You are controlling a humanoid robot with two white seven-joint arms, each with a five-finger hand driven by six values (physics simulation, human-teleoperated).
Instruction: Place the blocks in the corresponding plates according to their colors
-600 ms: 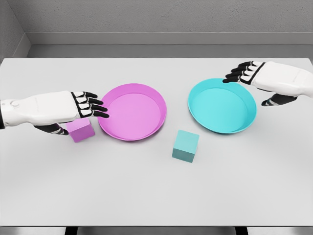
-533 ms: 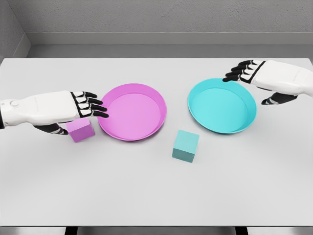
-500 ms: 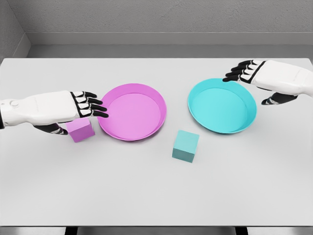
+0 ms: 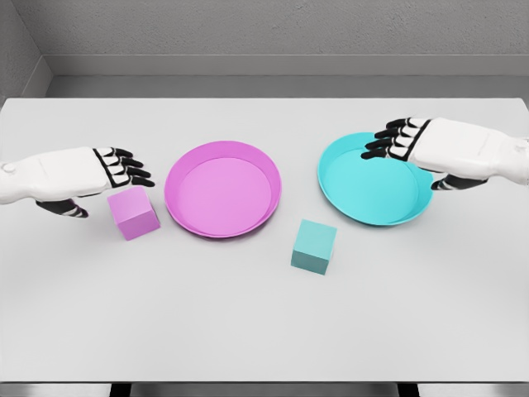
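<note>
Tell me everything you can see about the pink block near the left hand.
The pink block is a small matte cube with sharp edges, its top face lighter than its sides. It sits flat on the white table, turned slightly askew, just left of the pink plate and apart from it. The left hand hovers behind it, fingers spread, not gripping it.

My head camera gave the only view, so nothing was shared with a second one. It looked down and forward at a steep angle, facing 12 o'clock, and from fairly near took in the whole white table [image 4: 264, 331], with its near edge at 6 o'clock and the grey wall [image 4: 273, 29] across the top.
</note>
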